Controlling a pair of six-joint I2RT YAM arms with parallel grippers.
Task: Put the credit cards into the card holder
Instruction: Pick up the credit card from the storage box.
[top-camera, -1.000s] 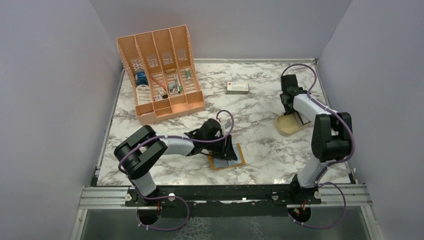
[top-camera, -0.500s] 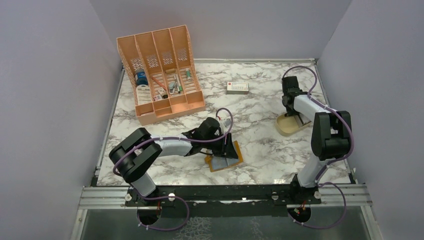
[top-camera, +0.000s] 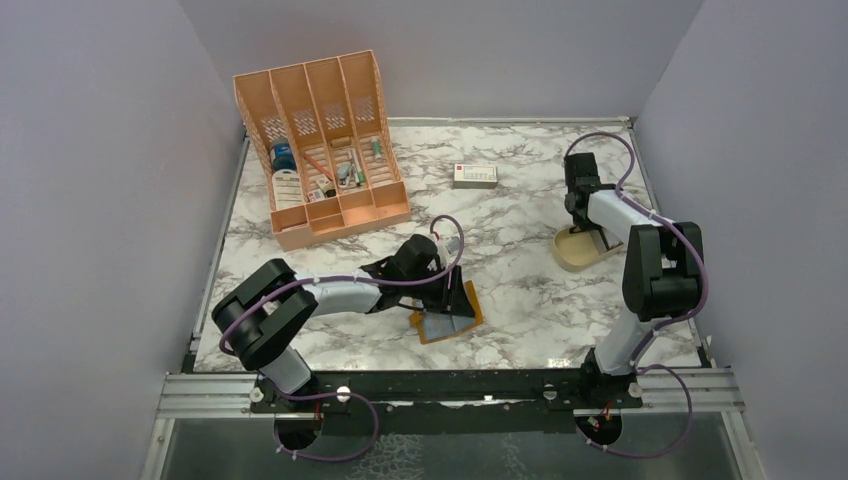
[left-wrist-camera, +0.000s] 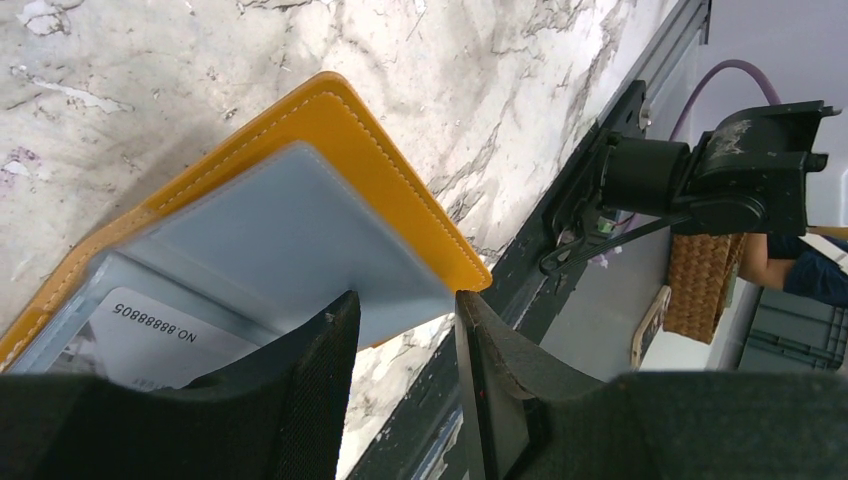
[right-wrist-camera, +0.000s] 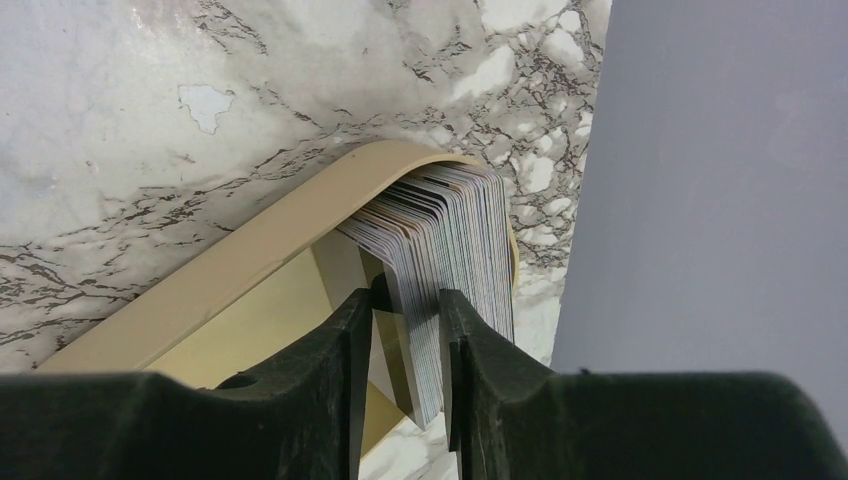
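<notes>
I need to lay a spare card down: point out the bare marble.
Bare marble lies between the open mustard-orange card holder and the tan oval dish; more sits near the white box. Crowded: the orange desk organiser and both grippers' spots.
</notes>
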